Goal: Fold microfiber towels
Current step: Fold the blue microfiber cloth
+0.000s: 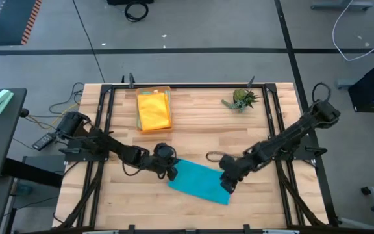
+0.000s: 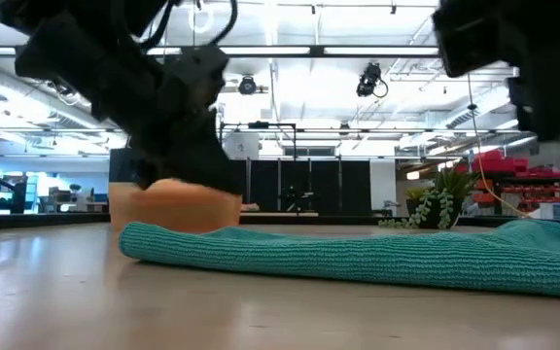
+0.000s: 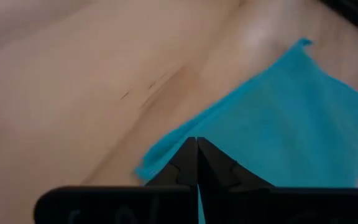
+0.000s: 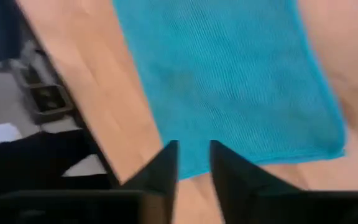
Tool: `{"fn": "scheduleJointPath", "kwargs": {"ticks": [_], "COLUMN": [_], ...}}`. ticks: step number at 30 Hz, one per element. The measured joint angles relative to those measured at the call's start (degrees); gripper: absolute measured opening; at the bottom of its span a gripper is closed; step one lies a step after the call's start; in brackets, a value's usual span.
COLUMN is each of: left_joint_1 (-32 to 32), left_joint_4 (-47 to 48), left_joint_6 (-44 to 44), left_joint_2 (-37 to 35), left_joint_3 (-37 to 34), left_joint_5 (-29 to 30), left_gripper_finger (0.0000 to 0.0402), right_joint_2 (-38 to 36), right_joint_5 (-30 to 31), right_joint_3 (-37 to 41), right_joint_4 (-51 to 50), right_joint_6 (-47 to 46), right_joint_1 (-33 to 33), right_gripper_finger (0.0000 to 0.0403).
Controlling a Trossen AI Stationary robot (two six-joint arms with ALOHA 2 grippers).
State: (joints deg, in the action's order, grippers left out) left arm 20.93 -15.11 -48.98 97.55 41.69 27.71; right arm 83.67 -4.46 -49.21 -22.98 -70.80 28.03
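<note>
Even overhead light, ceiling strip lamps (image 2: 290,51) glaring, wrist views motion-blurred, near arms dark and unfocused

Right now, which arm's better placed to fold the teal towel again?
Left, probably. Its claw is shut at the teal towel's left corner; the right claw is open at the opposite end.

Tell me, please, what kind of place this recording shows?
Probably a robotics lab or workshop in a large industrial hall. The low view shows ceiling light strips and a hanging camera; the high view shows a framed wooden worktable, a taped concrete floor and loose cables.
</note>
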Motion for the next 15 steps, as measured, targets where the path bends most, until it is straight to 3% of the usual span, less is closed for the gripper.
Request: {"fn": "scheduleJointPath", "kwargs": {"ticks": [4,8,15], "left_joint_1": [-0.7,-2.5,-8.3], "left_joint_4": [-2.5,-1.8,0.2], "left_joint_6": [9.5,15.3,16.3], "left_joint_2": [-0.2,1.1,3.5], "left_joint_3": [0.0,-0.1,0.0], "left_joint_5": [-7.0,-16.1,-16.6], "left_gripper_finger": [0.0009,0.0006,0.0007], "right_joint_2": [5.6,11.3,17.4], "right_joint_5": [1.7,1.7,1.5], "right_joint_3": [0.1,0.1,0.1], "right_joint_4": [4.2,13.0,15.2], "right_joint_6": [-2.4,-5.1,-11.4], "right_joint_1": [4.0,6.0,8.6], "right_gripper_finger": [0.0016,0.0008,0.0004]}}
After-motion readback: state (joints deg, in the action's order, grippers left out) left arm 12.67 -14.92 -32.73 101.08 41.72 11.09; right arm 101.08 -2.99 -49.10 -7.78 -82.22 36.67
